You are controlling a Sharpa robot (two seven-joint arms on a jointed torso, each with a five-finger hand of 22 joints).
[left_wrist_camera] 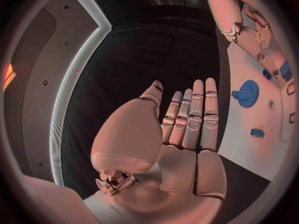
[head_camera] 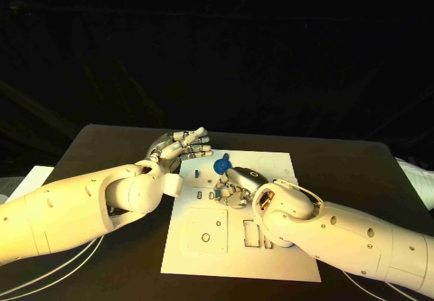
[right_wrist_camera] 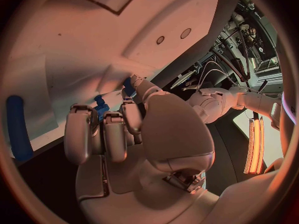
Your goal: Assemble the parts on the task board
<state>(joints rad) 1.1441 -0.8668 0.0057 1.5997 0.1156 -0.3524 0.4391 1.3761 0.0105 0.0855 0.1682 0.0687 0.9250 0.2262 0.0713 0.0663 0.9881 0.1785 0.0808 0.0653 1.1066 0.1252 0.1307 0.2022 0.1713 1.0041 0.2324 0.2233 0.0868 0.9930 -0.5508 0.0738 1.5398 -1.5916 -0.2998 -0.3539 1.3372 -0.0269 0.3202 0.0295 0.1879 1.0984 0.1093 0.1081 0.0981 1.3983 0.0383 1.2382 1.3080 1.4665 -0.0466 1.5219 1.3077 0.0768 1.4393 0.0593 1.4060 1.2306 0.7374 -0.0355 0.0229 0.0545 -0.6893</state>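
Observation:
The white task board (head_camera: pixel 271 251) lies in the middle of the black table. A blue gear (head_camera: pixel 221 165) sits on its far part, also seen from the left wrist (left_wrist_camera: pixel 248 93). My right hand (head_camera: pixel 237 188) is low over the board just in front of the gear, fingers curled in. A small blue part (right_wrist_camera: pixel 101 106) shows between its fingertips, pinched there. My left hand (head_camera: pixel 181 147) hovers at the board's far left corner with its fingers straight and apart, palm (left_wrist_camera: pixel 187 129) bare. Another small blue part (left_wrist_camera: pixel 256 132) lies on the board near the gear.
The board (right_wrist_camera: pixel 93 35) has several cut-outs and slots in its near half (head_camera: pixel 258 233). A long blue shape (right_wrist_camera: pixel 17 127) stands at the board's edge in the right wrist view. Cables (head_camera: pixel 54 269) trail off the table's near left.

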